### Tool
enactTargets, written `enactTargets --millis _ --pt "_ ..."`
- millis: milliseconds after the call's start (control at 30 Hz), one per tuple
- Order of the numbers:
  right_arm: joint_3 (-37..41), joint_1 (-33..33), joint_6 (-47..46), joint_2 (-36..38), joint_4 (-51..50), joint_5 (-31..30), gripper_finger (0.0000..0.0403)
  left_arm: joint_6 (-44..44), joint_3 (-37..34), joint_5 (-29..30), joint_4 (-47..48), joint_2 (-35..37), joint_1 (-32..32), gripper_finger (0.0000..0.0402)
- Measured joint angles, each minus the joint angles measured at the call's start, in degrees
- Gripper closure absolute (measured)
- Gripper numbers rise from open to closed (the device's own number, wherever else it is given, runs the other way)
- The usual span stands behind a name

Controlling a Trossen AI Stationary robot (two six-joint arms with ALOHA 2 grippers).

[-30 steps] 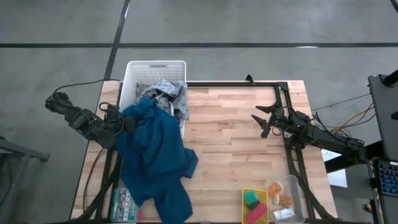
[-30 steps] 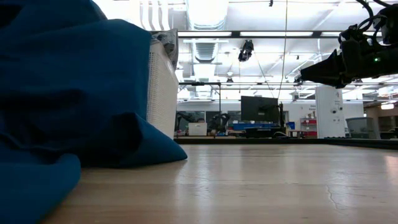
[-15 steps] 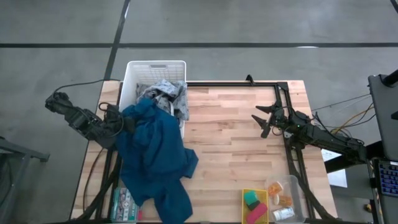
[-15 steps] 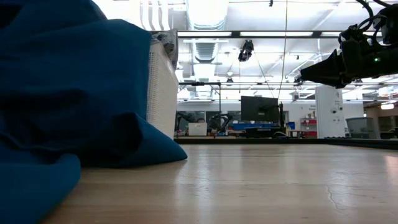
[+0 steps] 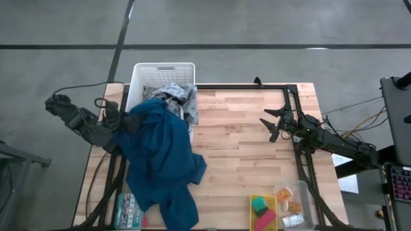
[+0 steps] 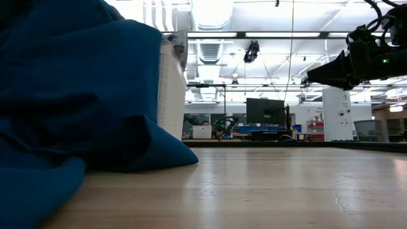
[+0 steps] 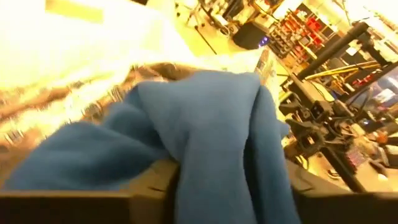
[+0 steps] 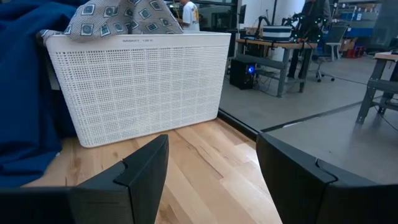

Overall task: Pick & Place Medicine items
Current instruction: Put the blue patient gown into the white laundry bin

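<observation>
Soft blue cloth [image 5: 160, 154], wooden table [image 5: 244, 141]

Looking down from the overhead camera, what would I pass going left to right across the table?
Left gripper at the blue cloth → white basket → bare wooden table → right gripper → clear tray of small medicine items by the right edge.
</observation>
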State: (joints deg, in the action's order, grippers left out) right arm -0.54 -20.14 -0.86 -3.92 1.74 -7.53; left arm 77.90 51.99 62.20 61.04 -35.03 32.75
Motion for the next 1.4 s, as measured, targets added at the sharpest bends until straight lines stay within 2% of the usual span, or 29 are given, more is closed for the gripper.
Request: enactTargets --millis 200,300,333,567,800,967,1200,1300,1400 --pt "0.0 0.0 0.0 0.0 0.0 0.0 0.0165 -6.7 1.8 2.2 -0.2 0.0 0.0 0.0104" --pt "0.0 0.0 0.0 0.0 0.0 0.0 0.0165 -7.3 1.8 3.0 -0.2 0.0 0.0 0.0029" --pt "0.0 0.0 0.0 0.0 0.0 0.0 0.0165 -7.4 1.8 3.3 0.0 0.0 0.0 0.0016" --pt "0.0 0.0 0.0 0.0 0.0 0.0 0.0165 -12.4 2.2 6.4 -2.1 0.0 0.0 0.0037" --pt "0.0 0.0 0.0 0.0 0.0 0.0 0.0165 -26.4 5.2 6.4 -11.0 -1.2 0.0 0.0023" --pt "0.0 0.0 0.0 0.0 0.0 0.0 0.0165 -36.4 6.0 5.9 -21.2 -3.3 0.0 0.0016" --pt "0.0 0.0 0.0 0.0 0.0 0.0 0.0165 -45.7 6.0 -2.7 -33.2 -6.5 0.0 0.0016" --pt "0.0 0.0 0.0 0.0 0.0 0.0 0.0165 -47.7 5.9 -9.0 -36.6 -7.9 0.0 0.0016" --pt "0.0 0.0 0.0 0.0 0.0 0.0 0.0165 -50.2 5.9 -17.6 -40.7 -8.8 0.0 0.0017"
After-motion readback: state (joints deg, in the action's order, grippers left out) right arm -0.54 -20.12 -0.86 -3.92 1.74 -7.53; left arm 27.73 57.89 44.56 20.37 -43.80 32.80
